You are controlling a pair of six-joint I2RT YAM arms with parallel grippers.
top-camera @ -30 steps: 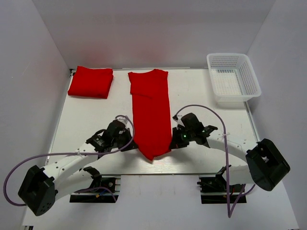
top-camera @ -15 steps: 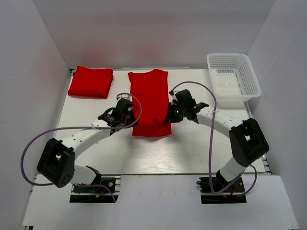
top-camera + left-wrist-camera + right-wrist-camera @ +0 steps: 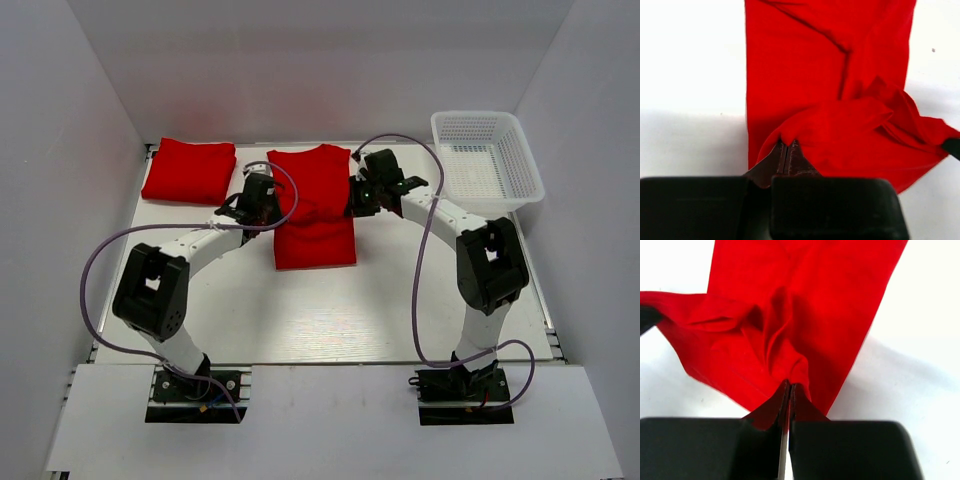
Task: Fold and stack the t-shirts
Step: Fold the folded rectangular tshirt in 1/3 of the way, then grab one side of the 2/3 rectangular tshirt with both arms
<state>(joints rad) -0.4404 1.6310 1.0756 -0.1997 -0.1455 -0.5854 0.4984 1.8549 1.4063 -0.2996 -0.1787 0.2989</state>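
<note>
A red t-shirt (image 3: 312,205) lies mid-table as a long strip, its near end doubled over toward the collar. My left gripper (image 3: 270,200) pinches the left corner of that lifted end, shut on the cloth (image 3: 840,135). At the strip's right edge my right gripper (image 3: 356,197) is shut on the other corner (image 3: 785,355). The raised hem sags between both grippers above the lower layer. A second t-shirt (image 3: 190,171), folded into a rectangle, rests at the back left.
A white mesh basket (image 3: 487,163) stands at the back right corner. White walls close in the table on the left, back and right. Purple cables (image 3: 100,270) loop off both arms over the table.
Both grippers have carried the shirt's near end away from the front edge toward the collar, doubling the strip over itself. The arms now reach far out over the table.
</note>
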